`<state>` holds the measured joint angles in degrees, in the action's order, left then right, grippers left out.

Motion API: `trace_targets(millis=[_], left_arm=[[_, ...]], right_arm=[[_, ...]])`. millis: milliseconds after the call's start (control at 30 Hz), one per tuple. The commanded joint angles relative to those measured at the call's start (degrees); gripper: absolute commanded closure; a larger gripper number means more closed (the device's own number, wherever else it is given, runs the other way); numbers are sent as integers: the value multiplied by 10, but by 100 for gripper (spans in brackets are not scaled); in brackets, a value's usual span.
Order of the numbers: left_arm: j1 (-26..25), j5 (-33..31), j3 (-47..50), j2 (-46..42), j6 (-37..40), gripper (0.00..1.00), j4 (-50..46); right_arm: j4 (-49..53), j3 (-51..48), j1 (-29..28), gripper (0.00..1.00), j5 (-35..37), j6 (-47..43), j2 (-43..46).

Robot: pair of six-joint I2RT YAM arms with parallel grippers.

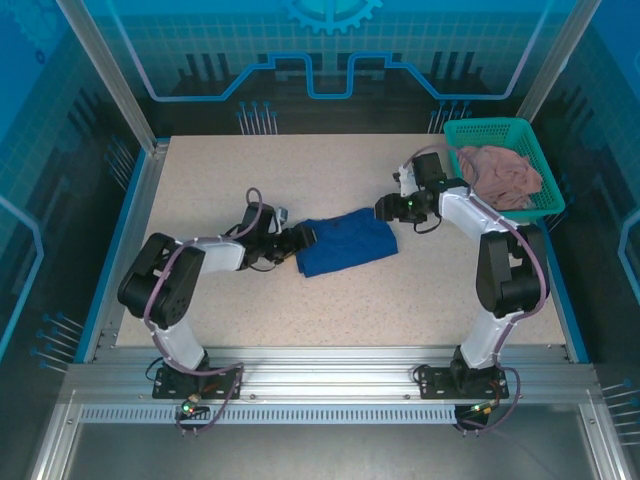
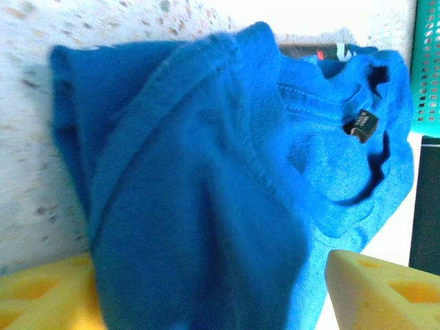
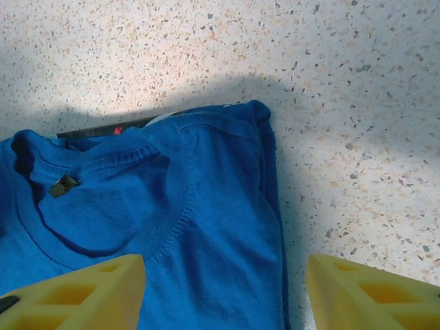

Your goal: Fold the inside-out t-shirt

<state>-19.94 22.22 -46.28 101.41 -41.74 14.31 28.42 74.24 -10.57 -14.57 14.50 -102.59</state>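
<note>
Your left hand (image 1: 300,238) and right hand (image 1: 386,208) both stand spread wide, clamping nothing, one at each short end of the cloth, probably so the fold can settle flat; on the speckled beige desk (image 1: 300,310) the royal-blue cotton t-shirt (image 1: 346,243) lies folded flat mid-desk; its long axis runs left to right, slightly tilted; the ribbed neckline (image 3: 175,199) and small dark label (image 3: 63,185) lie at the middle of the far long edge.

White-and-black arms (image 1: 172,285), purple cables (image 1: 256,208); yellow gripper fingers (image 3: 75,295) with triangular cutouts.
</note>
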Motion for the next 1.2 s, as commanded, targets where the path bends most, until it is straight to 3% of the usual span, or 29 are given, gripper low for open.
trace_targets(millis=[0,200,300,467,533,733,900,1100,1133,1167], left_arm=[[-9,3,-21,32,-4,38,1],[7,9,-84,59,50,86,-40],[60,17,-133,51,118,98,-136],[163,-6,-293,72,306,97,-411],[197,-45,-353,88,364,97,-482],[273,-182,-538,169,479,97,-619],[298,-324,-712,259,542,97,-729],[299,-488,-852,354,599,88,-760],[299,-517,-865,368,608,84,-748],[299,-547,-876,380,616,74,-733]], right_arm=[[-10,-7,4,36,-24,1,3],[-6,-2,6,36,-23,0,7],[-4,-3,7,36,-28,3,18],[-25,-25,-1,36,-84,29,40],[-34,-40,-8,36,-98,39,48],[-65,-86,-29,36,-115,62,83],[-71,-101,-36,36,-113,57,88],[-71,-92,-36,36,-116,54,77],[-72,-90,-36,36,-118,54,74],[-70,-89,-36,36,-120,54,73]])
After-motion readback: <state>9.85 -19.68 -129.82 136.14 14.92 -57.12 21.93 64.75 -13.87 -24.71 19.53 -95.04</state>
